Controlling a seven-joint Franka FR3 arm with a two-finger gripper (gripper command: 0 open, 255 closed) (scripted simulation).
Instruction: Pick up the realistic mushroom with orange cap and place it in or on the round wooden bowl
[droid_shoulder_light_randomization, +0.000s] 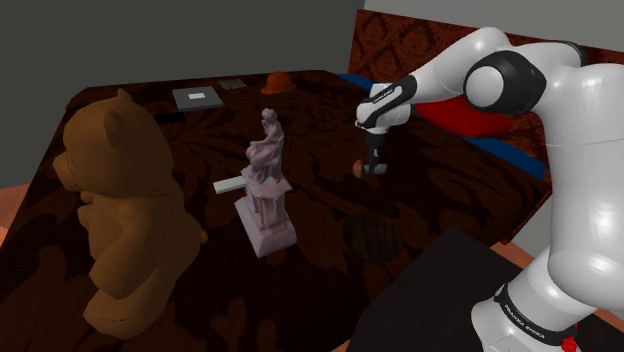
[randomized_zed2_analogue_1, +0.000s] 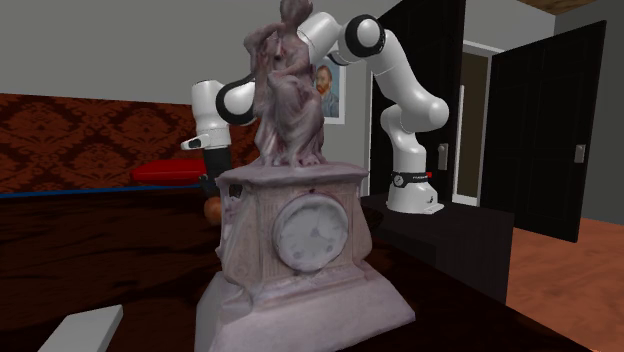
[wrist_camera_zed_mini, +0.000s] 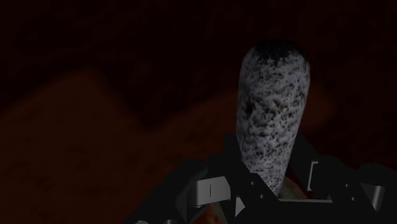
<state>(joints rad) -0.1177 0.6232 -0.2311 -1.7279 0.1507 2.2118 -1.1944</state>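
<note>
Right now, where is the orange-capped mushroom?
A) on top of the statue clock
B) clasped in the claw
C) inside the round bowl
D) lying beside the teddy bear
B: the wrist view shows the claw shut on the mushroom by its speckled grey stem, and in the shoulder view it is apart from the bowl.

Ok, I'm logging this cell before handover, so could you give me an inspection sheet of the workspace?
Surface: dark patterned tabletop, dimly lit.
Job's things: mushroom with speckled grey-white stem and orange cap, clasped in the black-and-grey two-finger gripper; round dark bowl, apart from it, nearer the stand.
Clutter: big brown teddy bear; pale statue clock on a pedestal; flat white block beside it; flat grey box and small orange object at the far edge.
Gripper: shut on the mushroom.
Cables: nothing seen.
Surroundings: red patterned backrest, red cushion, portrait painting, black doors.
</note>
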